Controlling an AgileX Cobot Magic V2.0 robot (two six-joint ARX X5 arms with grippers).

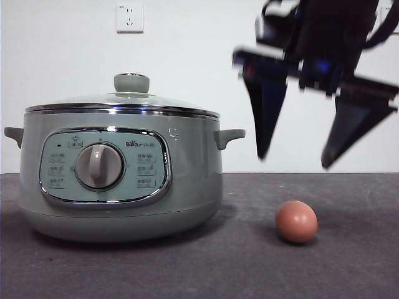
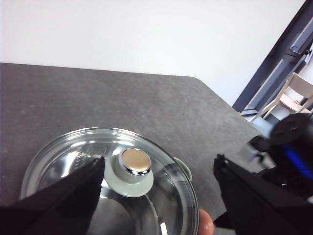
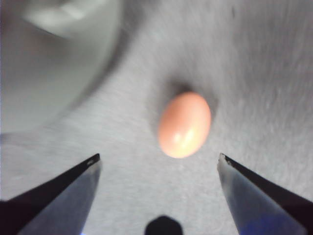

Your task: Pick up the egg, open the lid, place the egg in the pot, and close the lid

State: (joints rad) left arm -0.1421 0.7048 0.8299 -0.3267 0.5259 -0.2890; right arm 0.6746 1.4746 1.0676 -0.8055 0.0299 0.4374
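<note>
Matte oval egg (image 3: 185,124) lies under right end effector (image 1: 293,159), jaws spread; left end effector (image 2: 159,171) likewise.

A dark grey, faintly speckled table (image 1: 156,274) fills the foreground, and behind it stands a plain white wall (image 1: 62,62). High on that wall sits a white power socket (image 1: 129,18). Off the table's rounded far corner, a pale wooden chair (image 2: 296,95) stands on the floor beside a dark grey door frame (image 2: 274,63).
</note>
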